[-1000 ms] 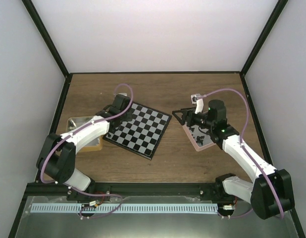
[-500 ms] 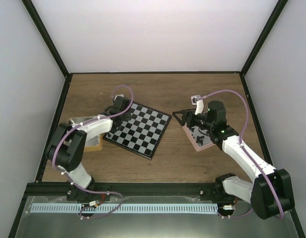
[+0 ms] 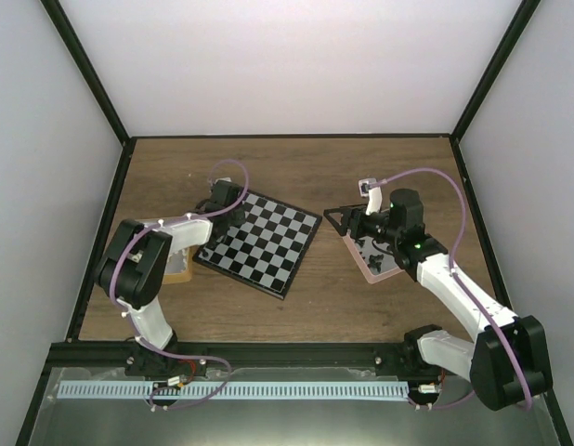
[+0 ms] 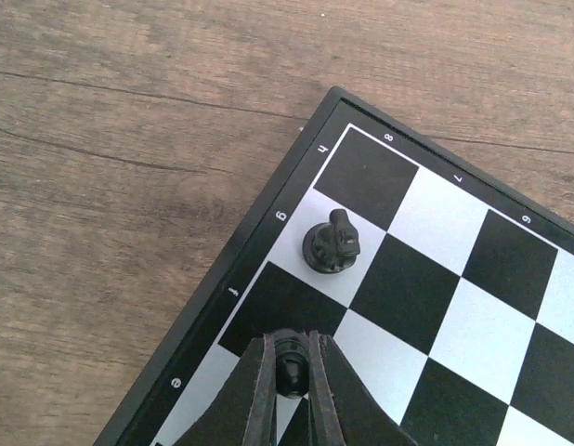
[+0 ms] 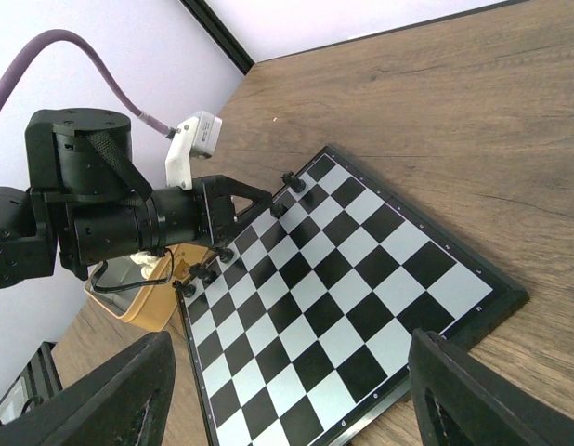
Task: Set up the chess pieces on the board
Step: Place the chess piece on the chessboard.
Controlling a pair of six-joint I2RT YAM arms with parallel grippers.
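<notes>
Small glossy black knight (image 4: 333, 243) upright on a pale edge square of the flat black-and-grey checked board (image 4: 408, 290), left gripper (image 4: 289, 358) pinched on a tiny black piece (image 4: 289, 367), right gripper (image 5: 292, 400) spread wide, empty.

A black piece (image 4: 332, 243) is standing just ahead of the left gripper (image 4: 289, 346) at the board (image 4: 426, 209) corner; squares rightward are lying bare

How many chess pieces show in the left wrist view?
2: a black knight on a pale square by the board's rim, and a black piece in the left gripper. Others may be out of frame.
</notes>
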